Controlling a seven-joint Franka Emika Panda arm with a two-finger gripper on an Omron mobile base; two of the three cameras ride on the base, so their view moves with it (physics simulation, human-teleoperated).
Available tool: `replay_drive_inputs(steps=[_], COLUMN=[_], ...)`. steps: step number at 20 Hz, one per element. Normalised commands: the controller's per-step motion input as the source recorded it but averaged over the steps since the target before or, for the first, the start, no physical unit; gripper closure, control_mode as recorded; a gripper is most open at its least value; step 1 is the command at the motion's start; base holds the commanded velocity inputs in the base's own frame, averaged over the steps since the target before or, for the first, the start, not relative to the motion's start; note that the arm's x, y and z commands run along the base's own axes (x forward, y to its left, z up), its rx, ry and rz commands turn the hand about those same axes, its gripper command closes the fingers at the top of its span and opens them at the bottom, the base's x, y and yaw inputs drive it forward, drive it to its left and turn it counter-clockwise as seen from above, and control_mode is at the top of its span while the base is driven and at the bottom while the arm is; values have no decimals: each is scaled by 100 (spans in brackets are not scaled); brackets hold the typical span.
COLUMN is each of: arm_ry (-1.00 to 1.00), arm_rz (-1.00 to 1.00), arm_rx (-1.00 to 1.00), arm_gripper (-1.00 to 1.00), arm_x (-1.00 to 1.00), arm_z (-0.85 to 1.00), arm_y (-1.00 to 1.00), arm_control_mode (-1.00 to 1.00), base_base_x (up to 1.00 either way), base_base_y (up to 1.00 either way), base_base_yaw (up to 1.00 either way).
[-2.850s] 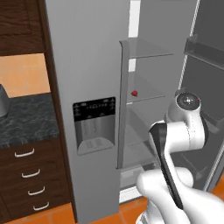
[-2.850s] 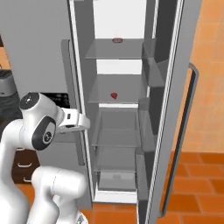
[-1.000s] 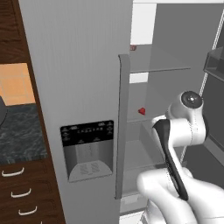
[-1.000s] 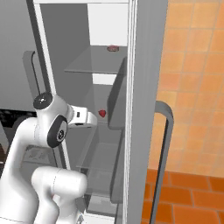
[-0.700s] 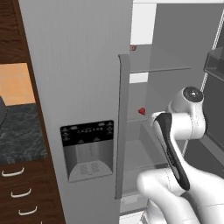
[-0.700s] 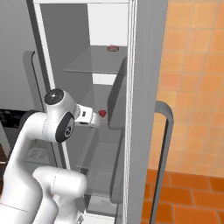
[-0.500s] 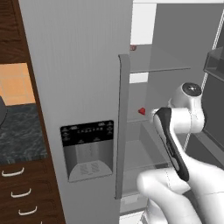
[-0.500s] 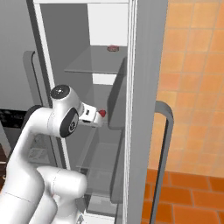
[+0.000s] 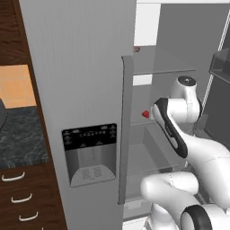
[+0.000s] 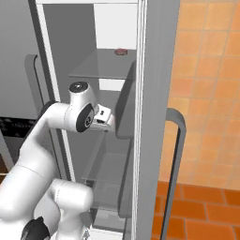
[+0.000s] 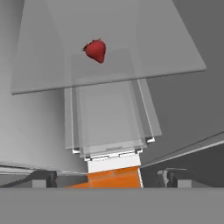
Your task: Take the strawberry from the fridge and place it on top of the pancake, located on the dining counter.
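The fridge (image 9: 85, 67) stands with its right door (image 10: 159, 70) swung open and its dispenser door shut. The strawberry (image 11: 96, 50), small and red, lies on a glass shelf (image 11: 144, 48) inside, at mid height; in the left base view the strawberry (image 9: 145, 114) shows just left of my forearm. My gripper (image 11: 111, 179) is open, its two dark fingertips (image 11: 43, 178) wide apart with nothing between them. It looks down on the shelf from short of the berry, which lies ahead and slightly left. The pancake and the dining counter are out of view.
A small reddish item (image 10: 122, 51) sits on the shelf above. Below the strawberry's shelf are a drawer (image 11: 107, 131) and orange floor (image 11: 113, 177). The open door's bins (image 9: 220, 67) hang at the right, and a dark wall counter with drawers (image 9: 18, 139) stands left of the fridge.
The base has driven closer to the fridge. In the last second the arm has pushed forward and up into the fridge toward the strawberry's shelf. The gripper has stayed open.
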Motion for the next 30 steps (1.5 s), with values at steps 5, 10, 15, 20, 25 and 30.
replay_drive_inputs(steps=[5,10,15,20,25,30], arm_ry=[0,0,-3,-1,1,6], arm_rz=[0,0,4,8,6,2], arm_rx=[0,0,0,0,0,0], arm_gripper=[-100,-100,-100,-100,-100,-100], arm_x=[49,63,51,52,64,54], arm_z=[-32,-26,-35,-33,-15,-13], arm_y=[-1,0,0,0,0,0], arm_control_mode=[-100,-100,-100,-100,-100,-100], base_base_x=[0,0,0,0,0,0], base_base_y=[0,0,0,0,0,0], base_base_yaw=[0,0,0,0,0,0])
